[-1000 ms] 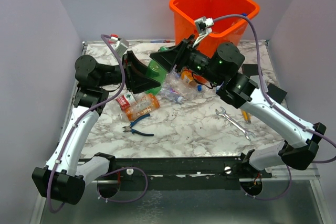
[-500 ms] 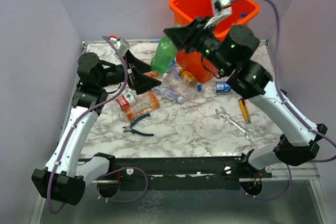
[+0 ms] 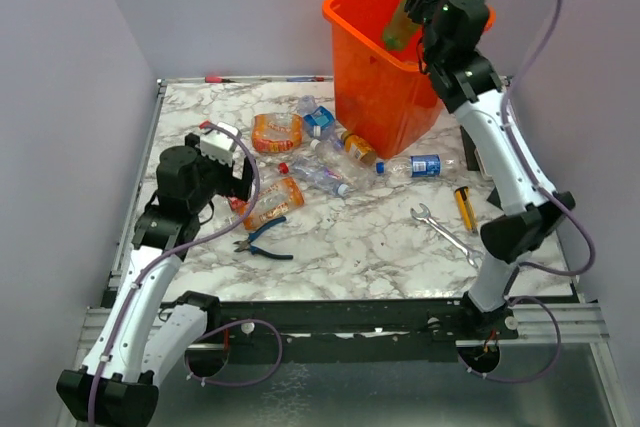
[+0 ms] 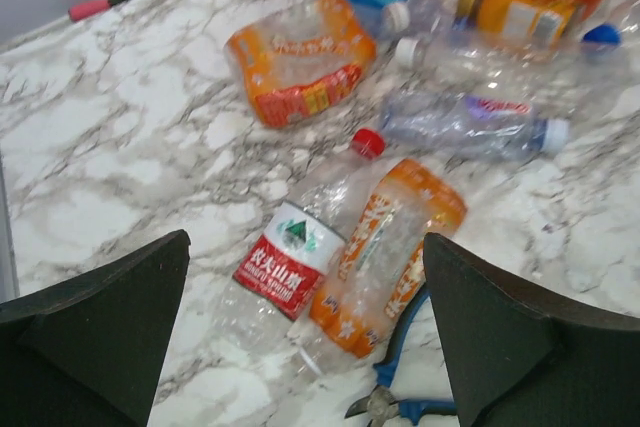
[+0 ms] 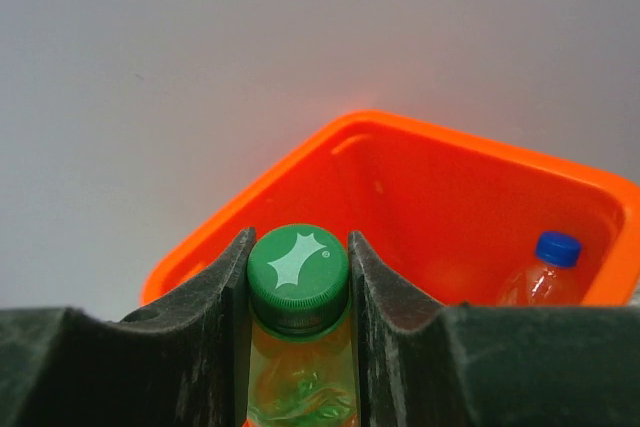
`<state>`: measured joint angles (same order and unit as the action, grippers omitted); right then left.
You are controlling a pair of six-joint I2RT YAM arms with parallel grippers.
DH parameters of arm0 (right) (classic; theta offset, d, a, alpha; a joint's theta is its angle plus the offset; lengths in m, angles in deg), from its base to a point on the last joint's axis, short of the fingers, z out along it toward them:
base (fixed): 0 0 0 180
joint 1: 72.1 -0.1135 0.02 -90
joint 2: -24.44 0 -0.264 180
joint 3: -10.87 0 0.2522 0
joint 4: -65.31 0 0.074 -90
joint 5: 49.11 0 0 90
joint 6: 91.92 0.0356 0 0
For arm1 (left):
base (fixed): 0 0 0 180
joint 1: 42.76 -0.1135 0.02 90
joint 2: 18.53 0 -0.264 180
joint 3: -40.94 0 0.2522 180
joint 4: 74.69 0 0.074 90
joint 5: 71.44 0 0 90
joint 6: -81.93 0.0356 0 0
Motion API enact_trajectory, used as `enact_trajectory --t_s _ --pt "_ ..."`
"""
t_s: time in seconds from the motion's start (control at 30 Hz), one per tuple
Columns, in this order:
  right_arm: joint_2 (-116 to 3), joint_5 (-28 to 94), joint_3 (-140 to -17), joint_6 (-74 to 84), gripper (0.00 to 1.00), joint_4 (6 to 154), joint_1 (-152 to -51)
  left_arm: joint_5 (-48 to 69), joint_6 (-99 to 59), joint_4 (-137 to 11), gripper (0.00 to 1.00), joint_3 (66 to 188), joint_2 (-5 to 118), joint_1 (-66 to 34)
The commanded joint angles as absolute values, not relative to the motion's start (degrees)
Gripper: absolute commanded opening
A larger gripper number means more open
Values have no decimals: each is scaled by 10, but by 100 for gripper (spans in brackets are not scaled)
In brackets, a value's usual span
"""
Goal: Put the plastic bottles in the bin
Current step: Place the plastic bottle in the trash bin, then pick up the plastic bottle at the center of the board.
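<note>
Green bottle (image 5: 300,367), pinched at the neck by the right gripper (image 5: 298,242), hangs over the far bin (image 3: 375,97). Next, those jaws should part; the left gripper (image 4: 305,242) stands spread.

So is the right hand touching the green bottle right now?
Touching. The right wrist view shows the right hand with both fingers pressed against the cap of the green bottle, no gap on either side.
</note>
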<state>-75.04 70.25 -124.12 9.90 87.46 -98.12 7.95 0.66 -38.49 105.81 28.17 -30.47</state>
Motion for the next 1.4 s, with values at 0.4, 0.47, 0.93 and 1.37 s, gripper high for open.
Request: enact_trajectory --t_s 0.4,0.47,0.93,1.37 --pt "-865 709 -1366 105 100 1030 -964 181 3 -797 99 734 261 -342" --pt "-850 695 -1371 113 100 1039 -964 194 12 -890 99 690 282 -342" --pt "-451 601 -985 184 100 1062 -982 188 -56 -1374 99 665 720 -384" --pt "-312 607 -559 356 100 1028 -982 205 -67 -1443 99 649 762 -384"
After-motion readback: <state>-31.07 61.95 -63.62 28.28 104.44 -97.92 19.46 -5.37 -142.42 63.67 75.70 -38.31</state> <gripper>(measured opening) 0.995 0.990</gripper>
